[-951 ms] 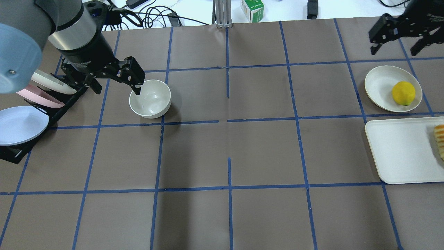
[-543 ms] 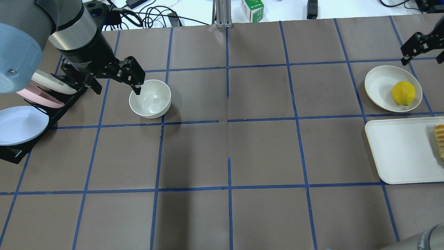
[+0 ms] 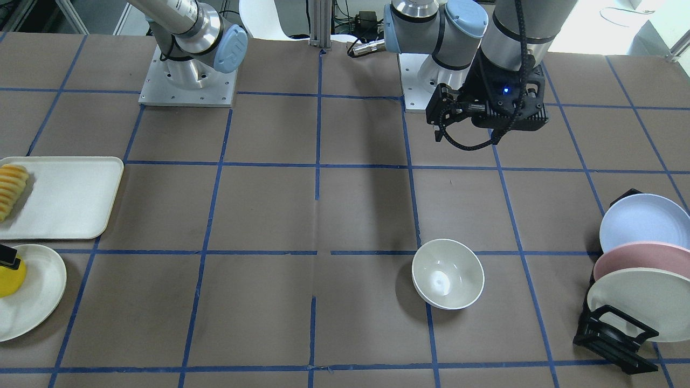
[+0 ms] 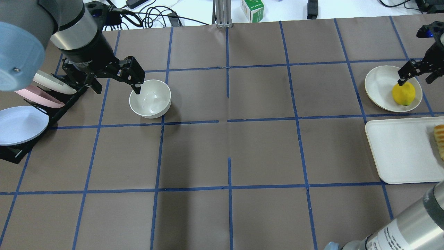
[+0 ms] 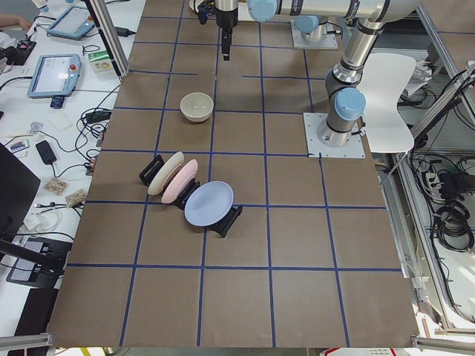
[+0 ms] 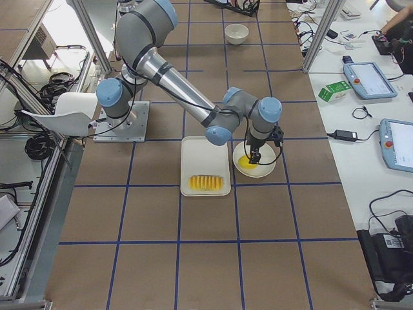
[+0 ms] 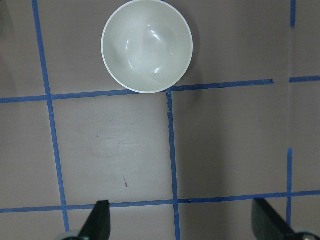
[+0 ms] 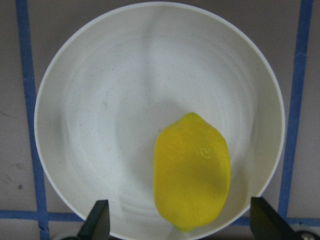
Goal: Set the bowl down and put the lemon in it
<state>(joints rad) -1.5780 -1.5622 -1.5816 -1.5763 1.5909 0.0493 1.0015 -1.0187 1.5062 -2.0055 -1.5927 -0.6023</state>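
Note:
The off-white bowl stands upright and empty on the table's left half; it also shows in the front view and the left wrist view. My left gripper is open and empty, raised well above the table, apart from the bowl. The yellow lemon lies on a flat off-white plate at the far right. My right gripper is open just above the lemon. In the right wrist view the lemon lies between the open fingers.
A white tray with sliced orange-yellow food sits in front of the lemon's plate. A black rack with blue, pink and cream plates stands at the far left, beside the left gripper. A green box is beyond the table's back edge.
My right gripper has swung from the back right corner down over the plate and now hangs above the lemon. The left gripper and the bowl have stayed put.

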